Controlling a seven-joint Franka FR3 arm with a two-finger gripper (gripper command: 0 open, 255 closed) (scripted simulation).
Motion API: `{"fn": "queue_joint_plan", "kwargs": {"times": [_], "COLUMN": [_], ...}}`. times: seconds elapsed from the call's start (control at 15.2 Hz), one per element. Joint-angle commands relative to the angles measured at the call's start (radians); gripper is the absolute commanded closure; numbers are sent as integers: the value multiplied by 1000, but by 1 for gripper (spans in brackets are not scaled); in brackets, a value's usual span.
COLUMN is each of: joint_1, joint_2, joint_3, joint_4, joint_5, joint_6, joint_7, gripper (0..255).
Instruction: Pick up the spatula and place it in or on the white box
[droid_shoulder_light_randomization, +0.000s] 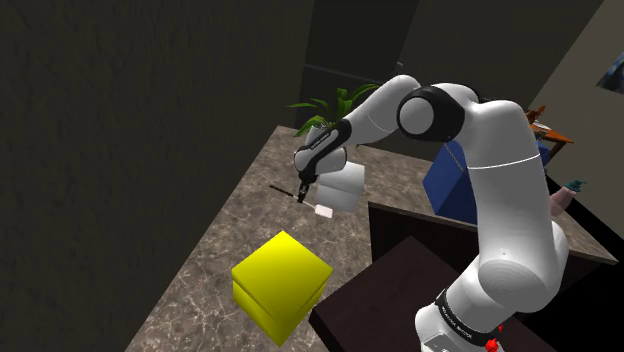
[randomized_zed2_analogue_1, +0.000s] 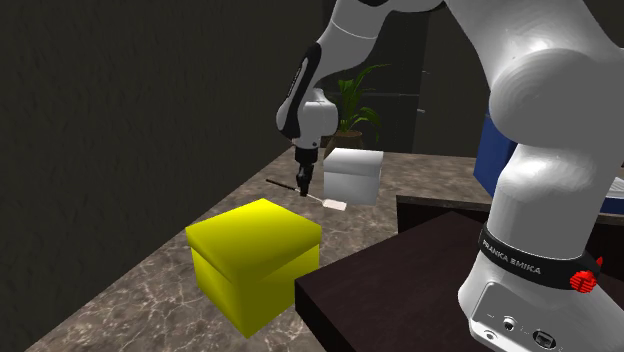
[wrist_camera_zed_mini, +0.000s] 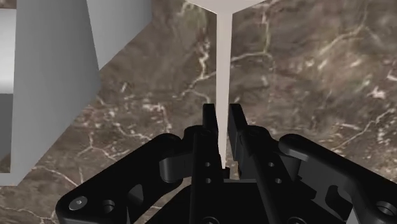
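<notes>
The gripper (wrist_camera_zed_mini: 222, 112) is clasping the spatula (wrist_camera_zed_mini: 224, 57) by its thin handle between narrowed fingers, just beside the white box (wrist_camera_zed_mini: 51, 76).

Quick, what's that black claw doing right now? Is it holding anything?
The gripper: closed on the spatula, clasping its thin pale handle.

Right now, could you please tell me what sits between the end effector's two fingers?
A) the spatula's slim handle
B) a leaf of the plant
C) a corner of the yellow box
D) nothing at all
A: in the wrist view the slim pale handle of the spatula runs between the fingers of the end effector, which clasp it above the marbled counter, beside the white box.
</notes>
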Motion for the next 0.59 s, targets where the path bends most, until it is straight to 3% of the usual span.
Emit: {"fn": "queue_joint_plan", "kwargs": {"times": [0.0, 0.53], "joint_1": [0, 8], "joint_2": [-25, -114], "joint_3": [-3, -14], "joint_4": [-8, -31], "joint_5": [-2, -13], "joint_6": [-18, -84], "joint_7": [1, 11], "gripper": [255, 255]}}
